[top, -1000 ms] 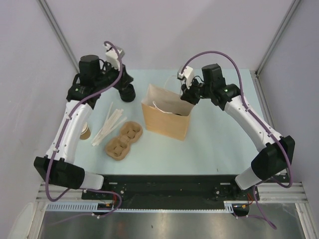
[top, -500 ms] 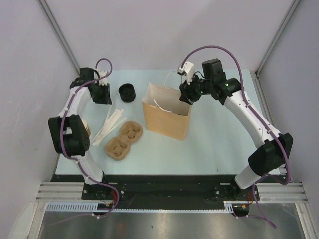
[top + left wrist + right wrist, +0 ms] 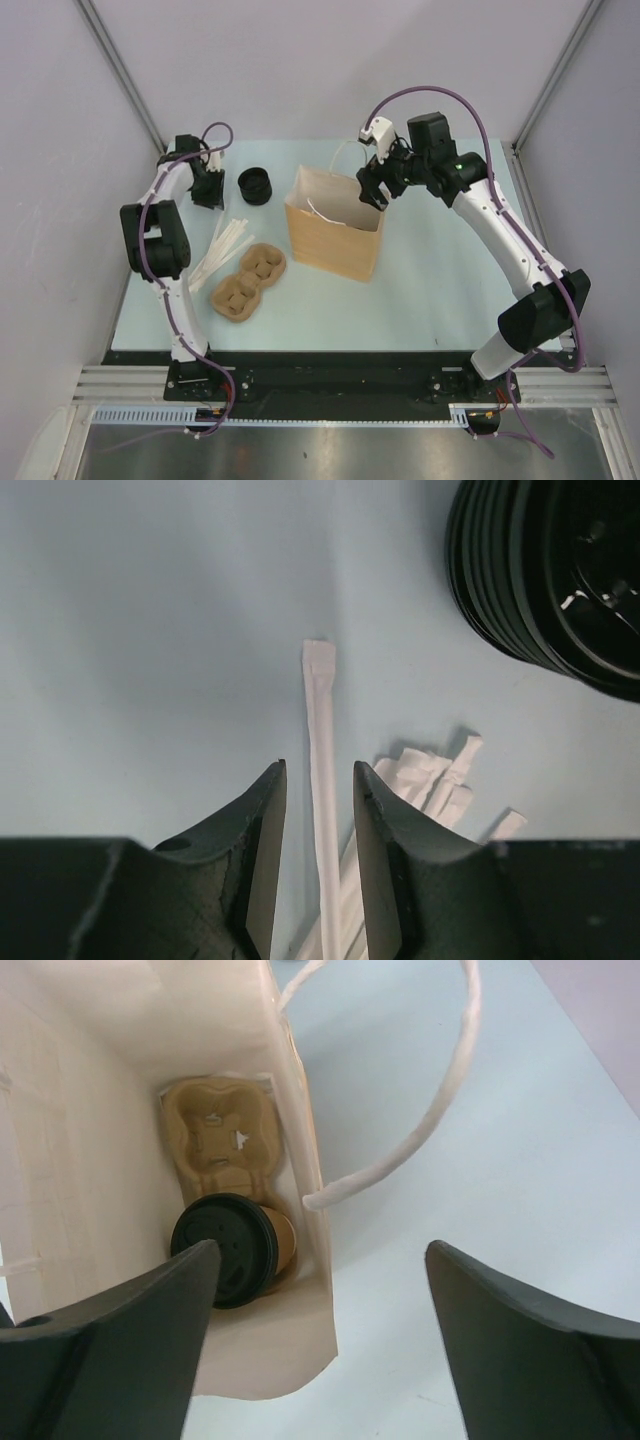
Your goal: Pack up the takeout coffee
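Note:
The takeout coffee (image 3: 228,1251), a brown paper cup with a black lid, sits at the bottom of the paper bag (image 3: 265,1360), in a pulp carrier (image 3: 220,1140). My right gripper (image 3: 318,1265) hangs open above the bag's far right rim (image 3: 372,190), holding nothing. The bag (image 3: 335,240) stands upright mid-table, and its walls hide the cup in the top view. My left gripper (image 3: 208,192) is at the far left, jaws narrowly open over a white wrapped straw (image 3: 322,770) lying on the table.
A stack of black lids (image 3: 255,185) sits left of the bag (image 3: 550,580). More wrapped straws (image 3: 222,250) and a two-cup pulp carrier (image 3: 247,282) lie at front left. The bag's white handle (image 3: 440,1110) loops out over the table.
My right gripper has opened wide and lifted a little at the bag's rim. The left arm has swung from over the lids to the far left, above the straws.

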